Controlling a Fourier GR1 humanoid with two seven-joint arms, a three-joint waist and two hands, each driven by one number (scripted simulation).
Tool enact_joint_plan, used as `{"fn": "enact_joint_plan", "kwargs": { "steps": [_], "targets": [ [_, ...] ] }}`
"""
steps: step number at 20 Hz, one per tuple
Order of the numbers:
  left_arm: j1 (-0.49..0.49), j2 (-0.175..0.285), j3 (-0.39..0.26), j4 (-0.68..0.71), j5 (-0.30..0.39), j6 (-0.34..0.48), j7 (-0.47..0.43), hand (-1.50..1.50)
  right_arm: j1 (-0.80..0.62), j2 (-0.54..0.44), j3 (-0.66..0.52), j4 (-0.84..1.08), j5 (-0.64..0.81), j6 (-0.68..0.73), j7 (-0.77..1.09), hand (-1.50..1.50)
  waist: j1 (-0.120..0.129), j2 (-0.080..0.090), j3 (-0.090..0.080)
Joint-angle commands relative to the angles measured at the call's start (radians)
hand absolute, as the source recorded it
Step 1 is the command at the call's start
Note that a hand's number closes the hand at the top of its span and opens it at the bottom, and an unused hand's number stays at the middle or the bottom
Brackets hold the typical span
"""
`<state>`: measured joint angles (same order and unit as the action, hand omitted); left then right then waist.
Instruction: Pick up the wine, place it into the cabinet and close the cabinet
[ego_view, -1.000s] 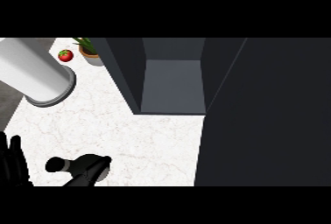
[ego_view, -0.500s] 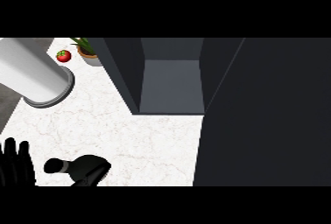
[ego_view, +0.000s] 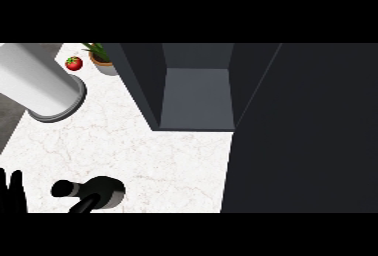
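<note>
wine: dark glass wine bottle (ego_view: 100, 192) sat on the white marbled counter (ego_view: 162, 160) near the lower edge, well apart from the dark grey open cabinet (ego_view: 196, 100).
left hand: black left hand (ego_view: 11, 194) at the lower left edge, fingers (ego_view: 15, 184) straight, upward, close together, holding nothing.
relation: bottle lay just right of that hand, cap end toward it; upright or tipped, couldn't tell.
right hand: out of view, so the left was judged nearer.

We see a white counter (ego_view: 170, 160) veined with faint brownish marbling, a dark grey cabinet (ego_view: 295, 125) paler grey inside, a black wine bottle (ego_view: 97, 190), a black left hand (ego_view: 13, 192), a white cylinder (ego_view: 35, 82) with a dark grey base, a red fruit (ego_view: 73, 63) and a green plant (ego_view: 97, 50).
</note>
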<state>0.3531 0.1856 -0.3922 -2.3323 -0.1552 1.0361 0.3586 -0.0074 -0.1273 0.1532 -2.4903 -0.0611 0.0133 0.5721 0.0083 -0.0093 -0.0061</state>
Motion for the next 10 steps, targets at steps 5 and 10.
{"fn": "enact_joint_plan", "kwargs": {
  "steps": [5,10],
  "targets": [
    [0.112,-0.064,0.157,0.079,0.359,-0.200,-0.313,-1.50,-0.007,0.005,0.020,-0.149,-0.012,-0.030,0.096,-1.50,0.005,0.000,0.001],
    [0.198,-0.144,0.222,0.254,0.514,-0.403,-0.554,-1.50,0.017,0.002,-0.015,-0.130,-0.057,-0.012,0.055,-1.50,0.001,0.002,0.004]
  ]
}}
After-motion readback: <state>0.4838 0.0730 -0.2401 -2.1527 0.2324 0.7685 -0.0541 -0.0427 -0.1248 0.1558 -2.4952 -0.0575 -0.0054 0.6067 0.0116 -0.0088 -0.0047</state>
